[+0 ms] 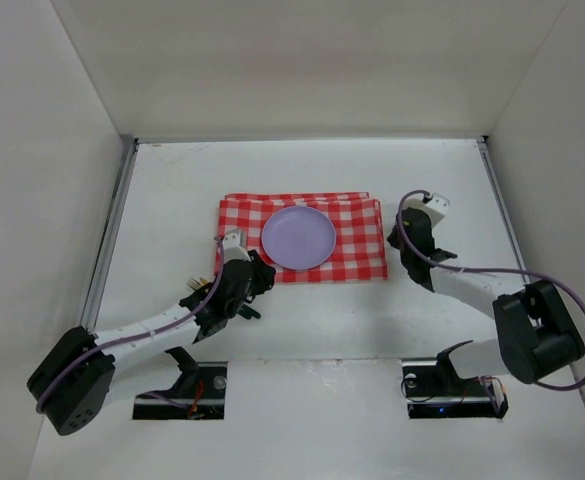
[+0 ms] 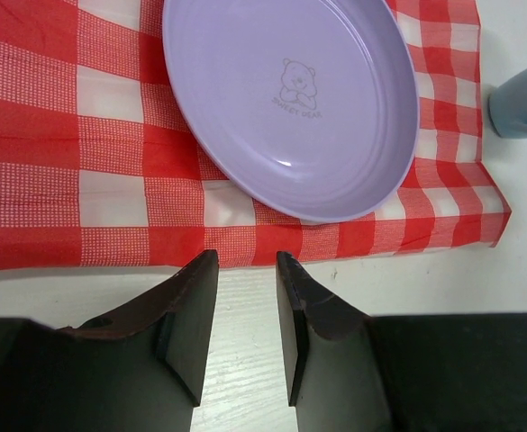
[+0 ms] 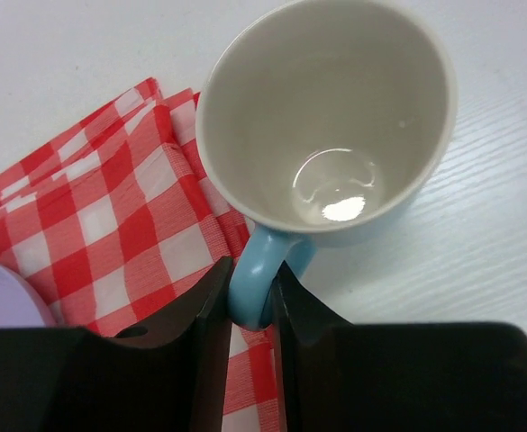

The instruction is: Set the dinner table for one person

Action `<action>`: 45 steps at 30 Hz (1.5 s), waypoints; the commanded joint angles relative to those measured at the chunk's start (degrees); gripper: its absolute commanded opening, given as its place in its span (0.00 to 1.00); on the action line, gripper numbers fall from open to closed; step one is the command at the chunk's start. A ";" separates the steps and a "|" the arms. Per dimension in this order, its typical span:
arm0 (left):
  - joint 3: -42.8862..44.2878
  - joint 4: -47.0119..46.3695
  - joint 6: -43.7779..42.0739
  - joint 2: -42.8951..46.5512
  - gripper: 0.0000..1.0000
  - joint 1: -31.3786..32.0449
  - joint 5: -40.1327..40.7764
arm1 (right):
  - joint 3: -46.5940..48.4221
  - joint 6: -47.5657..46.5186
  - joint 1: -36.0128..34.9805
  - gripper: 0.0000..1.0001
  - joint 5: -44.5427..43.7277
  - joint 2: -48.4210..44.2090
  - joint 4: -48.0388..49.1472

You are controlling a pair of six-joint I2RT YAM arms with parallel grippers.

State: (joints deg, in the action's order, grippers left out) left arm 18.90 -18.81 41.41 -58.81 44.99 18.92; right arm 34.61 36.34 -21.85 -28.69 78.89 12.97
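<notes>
My right gripper point(image 3: 252, 281) clamps the looped handle of a glossy light-blue mug point(image 3: 326, 108) beside the red-and-white checkered cloth point(image 3: 110, 207) on the matte-white dinner table point(image 3: 488, 234); my left gripper point(image 2: 245, 265), jaws parted and empty, faces a round lilac plate point(image 2: 290, 99).

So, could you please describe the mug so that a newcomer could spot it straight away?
On the white dinner table lies a red-and-white checkered cloth with a lilac plate. The mug is just beside the cloth's right edge: pale blue outside, cream inside, empty, its handle pinched in the right arm's jaws.
</notes>
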 commanded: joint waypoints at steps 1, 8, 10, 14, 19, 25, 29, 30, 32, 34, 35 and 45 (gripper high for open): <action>2.02 -3.34 -0.01 -0.69 0.30 0.31 0.68 | -0.16 -5.92 -0.52 0.03 -4.44 -4.27 0.92; 2.46 -4.22 -0.10 -2.28 0.30 0.31 0.68 | 0.10 -10.49 -1.13 0.02 -5.94 -8.75 1.71; 2.46 -4.22 -0.27 -2.10 0.30 0.05 0.68 | 0.28 -10.93 -1.31 0.01 -6.03 -9.28 1.88; 2.11 -4.22 -0.54 -1.40 0.30 -0.48 0.68 | 0.11 -11.46 -1.75 0.00 -7.26 -10.51 2.85; 2.55 -3.78 -1.24 -0.79 0.30 -0.83 0.60 | 2.12 -13.48 -4.20 0.00 -9.54 -13.67 1.97; 3.16 -3.60 -2.03 -0.08 0.31 -1.97 -0.45 | 8.80 -16.12 -7.46 0.00 -9.90 -11.84 0.65; 2.99 -2.81 -1.51 0.44 0.31 -3.37 -2.30 | 12.67 -16.12 -8.34 0.00 -6.21 -7.28 4.68; 2.82 -2.73 -1.51 0.71 0.31 -3.46 -2.39 | 13.46 -16.12 -8.60 0.00 -5.42 -5.78 6.09; 2.64 -2.03 -1.42 1.67 0.31 -3.99 -2.48 | 15.48 -16.21 -9.13 0.01 -4.89 -2.53 8.38; 2.64 -1.15 -1.59 2.55 0.31 -4.34 -2.48 | 17.67 -16.21 -9.92 0.01 -4.71 0.98 9.96; 2.55 -0.71 -1.68 2.99 0.31 -4.52 -2.48 | 18.73 -16.21 -10.10 0.01 -4.62 2.74 10.84; 1.50 -0.09 -1.95 4.31 0.31 -6.19 -2.48 | 26.73 -20.60 -11.68 0.01 -4.01 16.28 17.26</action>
State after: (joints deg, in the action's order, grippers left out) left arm 20.01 -18.94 40.27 -55.61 39.24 16.71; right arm 56.55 18.26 -32.71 -31.81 94.87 19.18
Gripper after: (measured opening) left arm 0.305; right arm 0.239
